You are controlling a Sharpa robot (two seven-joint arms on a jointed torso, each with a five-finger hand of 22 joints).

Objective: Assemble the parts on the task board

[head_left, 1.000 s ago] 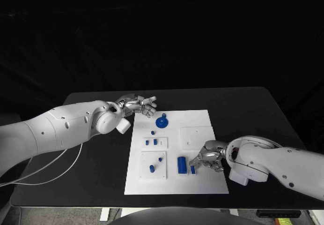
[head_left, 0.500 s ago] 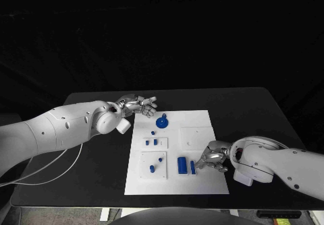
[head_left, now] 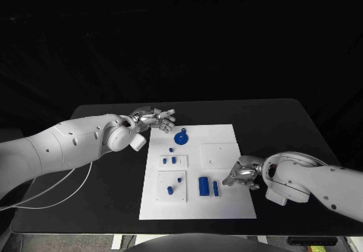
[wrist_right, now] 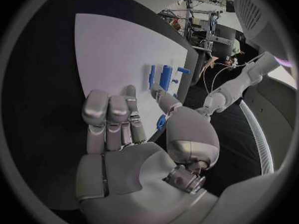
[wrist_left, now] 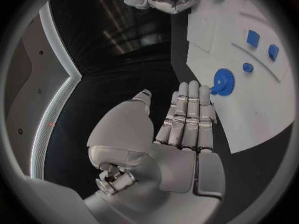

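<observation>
The white task board (head_left: 227, 205) lies mid-table. On it are a blue gear (head_left: 181, 137), a wide blue bar (head_left: 203, 186) and a slim blue bar (head_left: 215, 188) side by side. My right hand (head_left: 243, 176) hovers at the board's right edge, just right of the slim bar and apart from it. In the right wrist view its fingers (wrist_right: 112, 117) are curled and its thumb stands apart, both bare at the tips; a small blue bit (wrist_right: 161, 121) shows in the gap beside the thumb. My left hand (head_left: 155, 118) is spread and holds nothing at the board's far left corner, near the gear (wrist_left: 222, 79).
Small white plates sit on the board: one with two blue blocks (head_left: 172, 159), one with blue pegs (head_left: 171, 186), one bare (head_left: 219, 154). A tiny blue piece (head_left: 171, 149) lies below the gear. A white cable (head_left: 61, 184) runs over the table's left side.
My right hand has drawn back to the right, off the slim blue bar, which stays beside the wide bar. My left hand has not moved.
</observation>
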